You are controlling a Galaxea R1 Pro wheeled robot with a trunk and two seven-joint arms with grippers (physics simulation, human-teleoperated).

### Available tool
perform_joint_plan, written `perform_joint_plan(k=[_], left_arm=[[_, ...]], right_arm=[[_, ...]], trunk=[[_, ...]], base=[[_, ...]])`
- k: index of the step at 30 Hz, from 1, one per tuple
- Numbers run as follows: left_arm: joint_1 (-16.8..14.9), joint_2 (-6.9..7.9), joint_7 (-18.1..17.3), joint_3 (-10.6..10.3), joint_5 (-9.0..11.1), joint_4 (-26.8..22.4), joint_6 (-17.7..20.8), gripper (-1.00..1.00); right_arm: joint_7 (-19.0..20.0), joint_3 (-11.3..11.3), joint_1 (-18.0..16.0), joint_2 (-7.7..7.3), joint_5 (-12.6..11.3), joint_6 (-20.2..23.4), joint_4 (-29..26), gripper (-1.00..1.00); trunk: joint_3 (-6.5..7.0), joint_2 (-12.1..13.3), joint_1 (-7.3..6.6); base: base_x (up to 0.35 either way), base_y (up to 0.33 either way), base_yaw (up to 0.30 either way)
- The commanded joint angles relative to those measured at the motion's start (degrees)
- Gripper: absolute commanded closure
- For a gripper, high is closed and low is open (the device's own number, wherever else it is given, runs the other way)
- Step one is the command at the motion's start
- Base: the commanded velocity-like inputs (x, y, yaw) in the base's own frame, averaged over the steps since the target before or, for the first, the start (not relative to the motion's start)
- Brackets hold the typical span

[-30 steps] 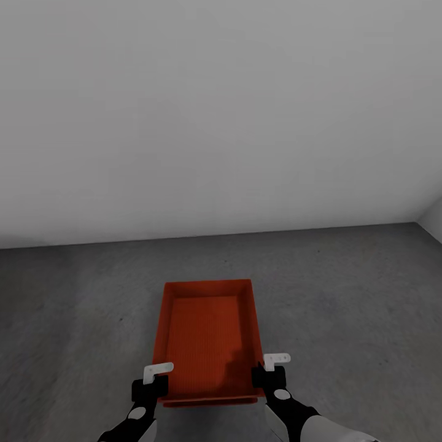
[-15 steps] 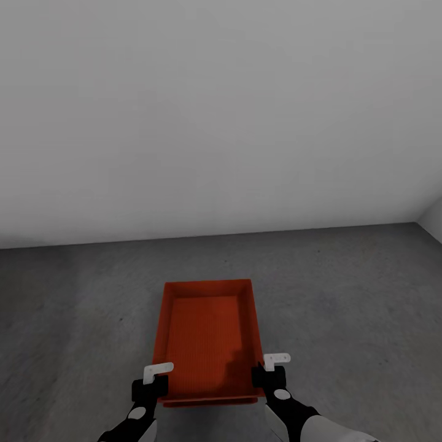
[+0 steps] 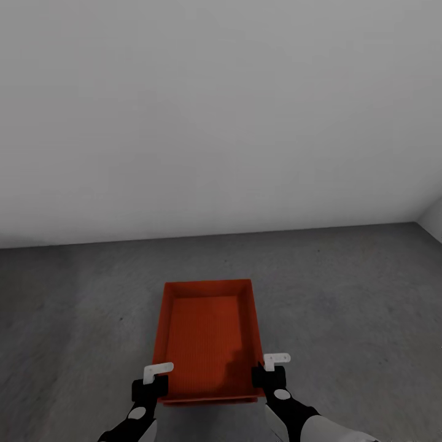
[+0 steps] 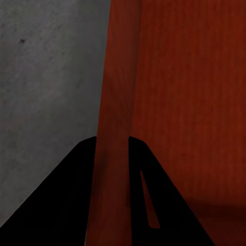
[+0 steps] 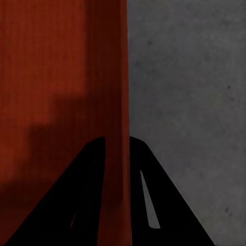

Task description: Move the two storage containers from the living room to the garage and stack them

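Holding one red bin (image 3: 209,337) by its two long walls, the robot faces a plain grey wall (image 3: 221,123) in the garage. The left gripper (image 3: 153,379) pinches the left wall near the close end, one finger inside and one outside. The left wrist view shows that wall running between the dark fingers (image 4: 66,205). The right gripper (image 3: 270,368) pinches the right wall the same way, and the right wrist view shows it between its fingers (image 5: 159,205) too. The bin is open on top and has nothing in it. It sits low over the other red bin, or maybe on it; I cannot tell if it touches.

What could go wrong? If one gripper lets go first, the bin could tip or swing to one side. If the bin is not down yet and both let go, it could drop and bounce out of place. If the fingers pull back without spreading enough, they could drag the bin along. A crooked bin would be harder to stack on top of the other one.

No words, labels or brand marks can be read on the bin, the wall or the grippers.
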Motion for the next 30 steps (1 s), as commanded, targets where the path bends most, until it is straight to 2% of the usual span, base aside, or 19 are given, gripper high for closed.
perform_joint_plan(k=[1, 13, 24, 30], left_arm=[[-0.1, -0.18, 0.4, 1.9, -0.2, -0.1, -0.2, 1.0], [-0.1, -0.17, 0.4, 1.9, -0.2, -0.1, -0.2, 1.0], [-0.1, -0.16, 0.3, 1.8, -0.3, -0.1, -0.2, 1.0], [-0.1, -0.15, 0.3, 1.8, -0.4, -0.3, -0.3, 1.0]], right_arm=[[0.1, -0.7, 0.0, 0.27, -0.7, -0.2, 0.1, 1.0], [0.1, -0.7, 0.0, 0.27, -0.7, -0.2, 0.1, 1.0], [0.1, -0.7, 0.0, 0.27, -0.7, -0.2, 0.1, 1.0], [0.1, -0.7, 0.0, 0.27, -0.7, -0.2, 0.1, 1.0]], trunk=[[-0.03, 0.0, -0.01], [-0.03, 0.0, -0.01], [-0.03, 0.0, -0.01], [-0.03, 0.0, -0.01]], base=[[-0.085, 0.0, 0.0], [-0.181, 0.0, 0.0], [-0.009, 0.0, 0.0], [0.102, 0.0, 0.0]])
